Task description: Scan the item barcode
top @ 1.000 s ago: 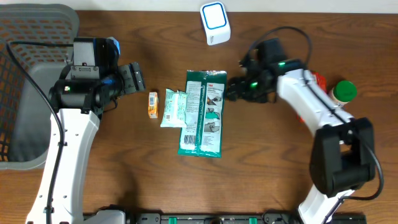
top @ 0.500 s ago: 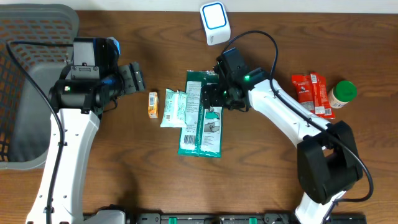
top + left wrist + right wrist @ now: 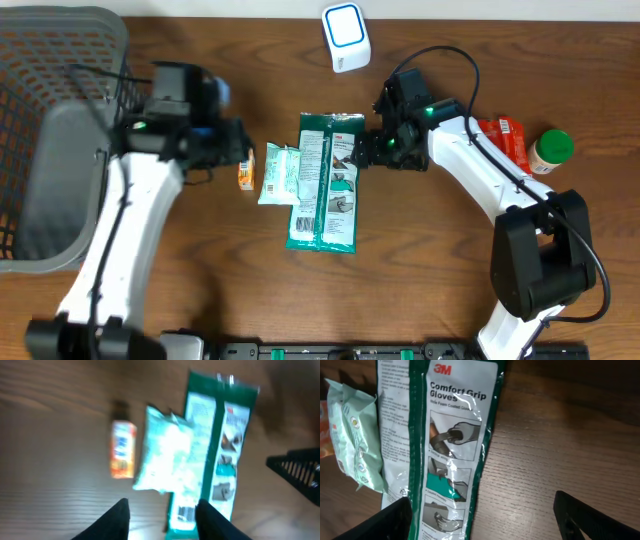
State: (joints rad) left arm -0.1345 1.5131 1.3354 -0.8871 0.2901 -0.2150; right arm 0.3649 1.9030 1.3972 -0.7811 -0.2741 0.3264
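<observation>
The right pincer (image 3: pixel 482 500) hovers wide and empty over the top right edge of the glove pack (image 3: pixel 452 435); best lower onto that edge alone, clear of the tissue pack (image 3: pixel 355 435) against its left side; the left pincer (image 3: pixel 165 517), narrower and empty, hangs further left; the barcode (image 3: pixel 186 512) sits at its lower end.

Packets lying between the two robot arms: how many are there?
3: a small orange packet at left, a pale green pack in the middle, a green gloves pack at right. Others might hide underneath.
</observation>
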